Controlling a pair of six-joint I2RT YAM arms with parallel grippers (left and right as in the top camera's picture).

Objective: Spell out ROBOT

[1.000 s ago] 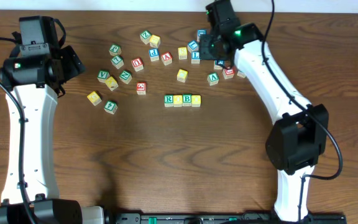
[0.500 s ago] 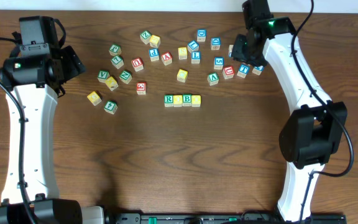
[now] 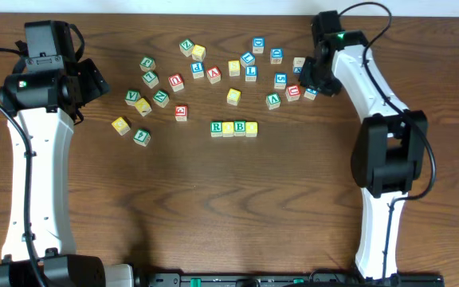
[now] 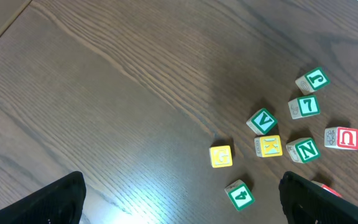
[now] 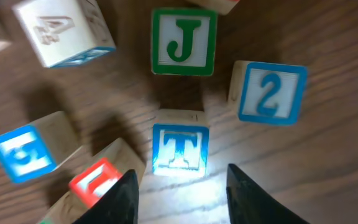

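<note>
A row of letter blocks [image 3: 233,127] lies at the table's centre; R [image 3: 216,127] and B [image 3: 240,127] are legible in it. My right gripper [image 5: 182,173] is open, low over the right-hand cluster, with a blue T block [image 5: 180,148] just ahead between its fingertips and not touched. In the overhead view the right gripper [image 3: 315,78] covers that spot. My left gripper [image 4: 179,202] is open and empty, high over the left side of the table [image 3: 90,80].
Around the T lie a green J [image 5: 184,40], a blue 2 [image 5: 272,92], a blue 5 [image 5: 17,152] and a red block [image 5: 101,183]. Under the left wrist lie a yellow G [image 4: 221,155], a green 4 [image 4: 240,195], V [image 4: 263,121] and N [image 4: 306,150].
My right arm has swung right from the top-middle blocks to the right-hand cluster and come down over the T block. The left arm and the centre row have not moved.
</note>
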